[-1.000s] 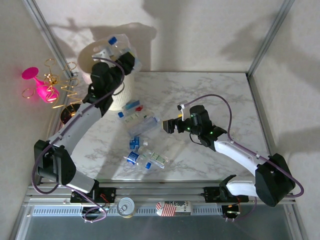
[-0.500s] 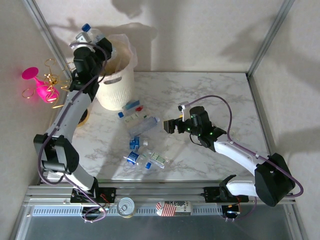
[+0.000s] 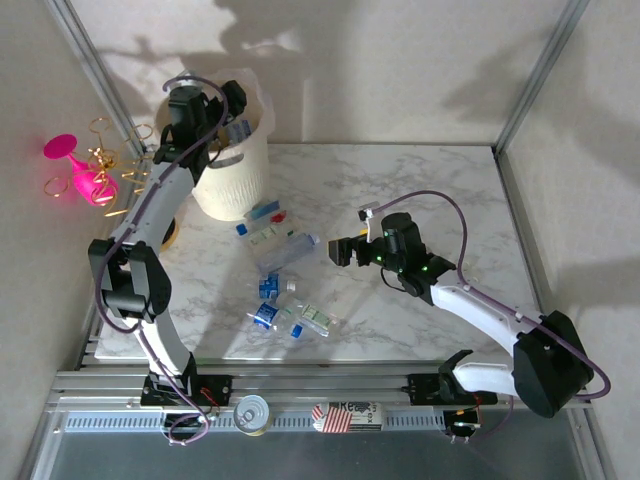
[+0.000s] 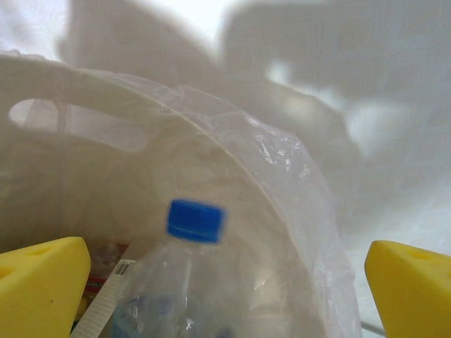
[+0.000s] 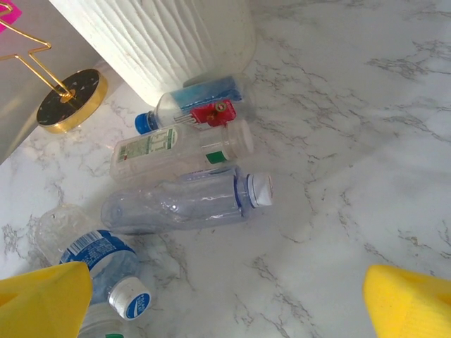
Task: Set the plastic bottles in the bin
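Cream-white bin (image 3: 235, 180) sits directly beneath the left claw (image 3: 222, 122), while loose plastic bottles (image 3: 280, 250) lie on the table (image 3: 420, 180) just ahead of the right claw (image 3: 338, 251). Left wrist: jaws wide apart, a blue-capped bottle (image 4: 184, 282) between them, inside the bin's liner (image 4: 282, 162). Right wrist: jaws apart, bottles lying ahead.

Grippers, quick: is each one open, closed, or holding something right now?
Left gripper: open above the cream-white ribbed plastic bin, clear blue-capped plastic bottle between its fingers, ungripped.
Right gripper: open, holding nothing.
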Controlling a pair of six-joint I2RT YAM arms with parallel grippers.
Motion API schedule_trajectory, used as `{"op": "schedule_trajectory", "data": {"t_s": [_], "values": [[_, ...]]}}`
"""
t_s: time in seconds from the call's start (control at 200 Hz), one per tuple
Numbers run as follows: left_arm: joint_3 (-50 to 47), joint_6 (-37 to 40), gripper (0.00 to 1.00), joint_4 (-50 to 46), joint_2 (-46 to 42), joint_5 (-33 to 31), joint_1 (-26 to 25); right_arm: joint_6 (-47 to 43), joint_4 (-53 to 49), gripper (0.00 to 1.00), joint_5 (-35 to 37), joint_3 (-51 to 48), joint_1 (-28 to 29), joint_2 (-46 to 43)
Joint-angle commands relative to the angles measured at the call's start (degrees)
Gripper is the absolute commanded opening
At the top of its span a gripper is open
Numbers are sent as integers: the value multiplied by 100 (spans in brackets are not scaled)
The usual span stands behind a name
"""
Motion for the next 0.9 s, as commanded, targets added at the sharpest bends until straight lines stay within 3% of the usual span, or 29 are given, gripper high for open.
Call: {"op": "schedule_trajectory", "data": {"t_s": [0.0, 0.335, 0.626, 0.891], "values": [[89, 17, 100, -31, -261, 89, -4, 91, -68, 99, 128, -29, -14, -177], [-1133, -287, 99, 635, -1505, 106, -340, 116, -46, 99, -234, -12, 1, -166], [-2870, -414, 100, 1005, -2860, -196, -1492, 188, -14, 99, 13, -261, 318, -272], [-4581, -830, 100, 1222, -3566, -218, -2287, -95, -116, 99, 7, -350, 867, -230]]}}
